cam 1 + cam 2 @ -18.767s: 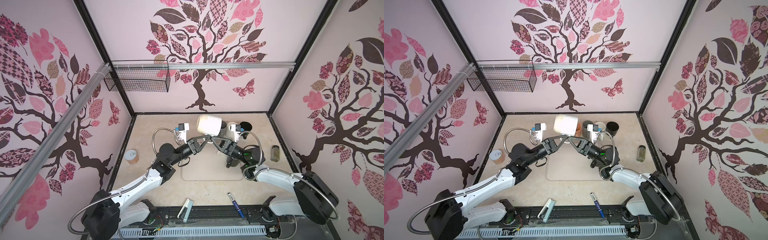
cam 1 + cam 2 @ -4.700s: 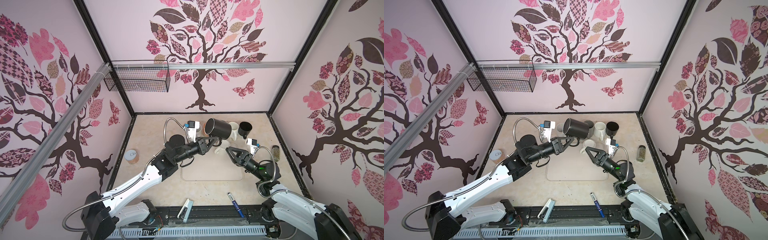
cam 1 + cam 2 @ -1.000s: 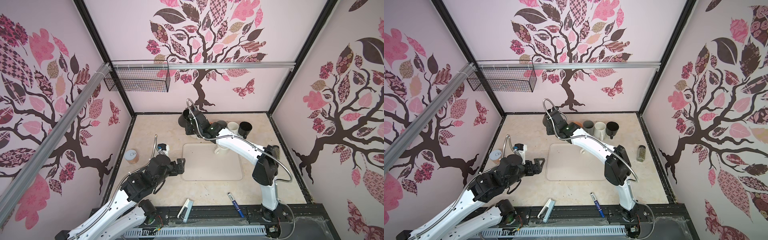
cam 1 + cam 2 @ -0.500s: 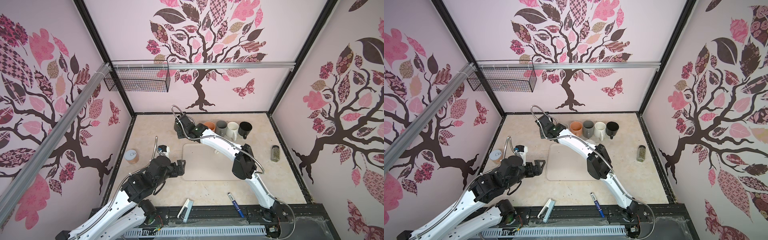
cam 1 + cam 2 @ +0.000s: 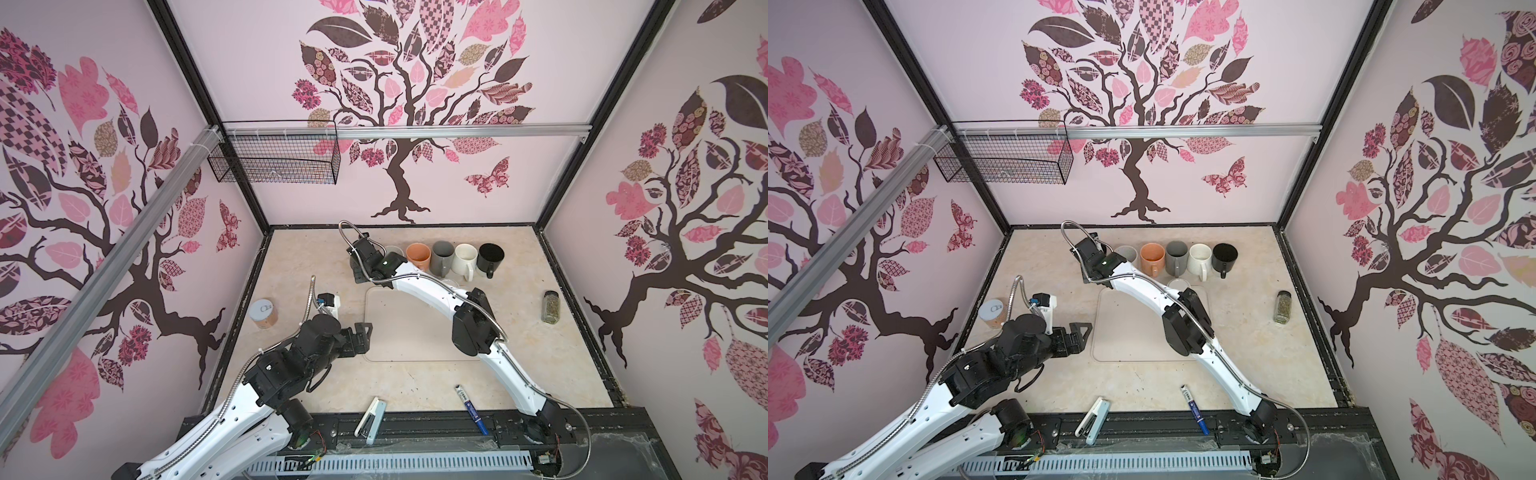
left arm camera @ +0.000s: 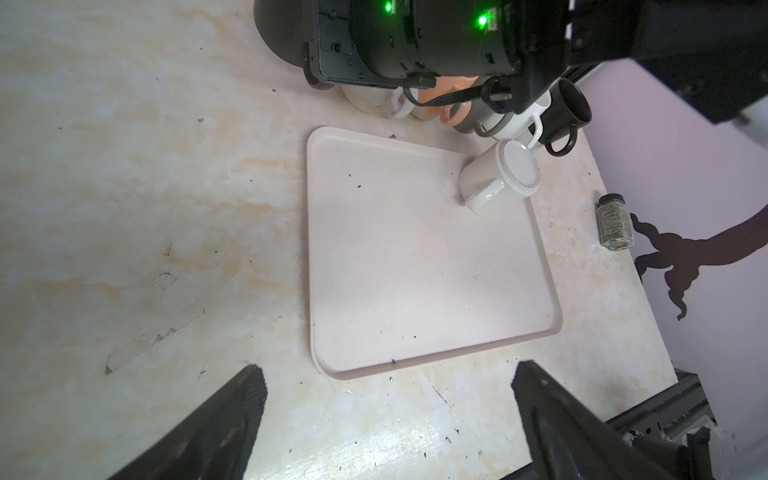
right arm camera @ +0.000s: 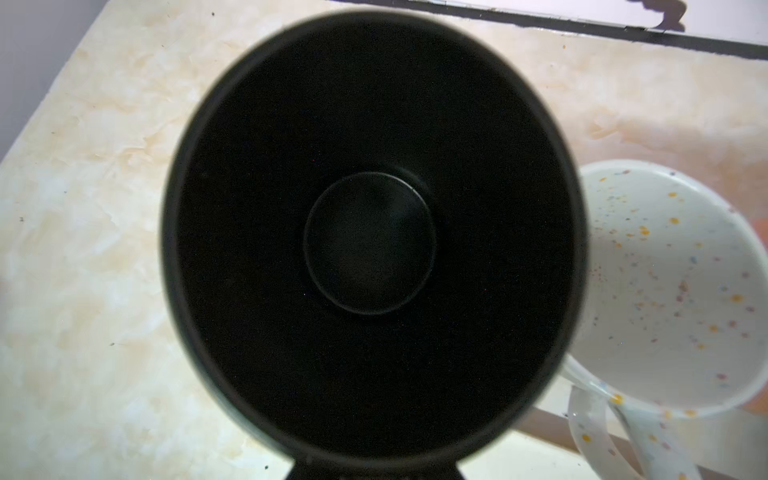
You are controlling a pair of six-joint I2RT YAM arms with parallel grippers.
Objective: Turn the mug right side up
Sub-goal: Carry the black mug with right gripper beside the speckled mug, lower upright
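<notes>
A black mug (image 7: 374, 241) fills the right wrist view, mouth toward the camera, beside a speckled white mug (image 7: 665, 291). My right gripper (image 7: 374, 465) is shut on its handle. In both top views that gripper (image 5: 360, 266) sits at the left end of the mug row and its wrist hides the black mug. A plain white mug (image 6: 498, 178) stands upside down on the far right corner of the beige tray (image 6: 415, 270), mostly hidden under the right arm in a top view (image 5: 451, 283). My left gripper (image 6: 386, 374) hangs open and empty above the tray's near left corner (image 5: 365, 332).
Upright mugs line the back: speckled (image 5: 394, 251), orange (image 5: 417, 254), grey (image 5: 441, 255), white (image 5: 464, 259), black (image 5: 490, 257). A spice jar (image 5: 550, 305) stands right, a tin (image 5: 263, 313) left. A marker (image 5: 469, 409) and a white stapler (image 5: 370, 422) lie at the front.
My right arm has swung left along the back with the black mug, past the row's left end. The left arm has stayed put, open.
</notes>
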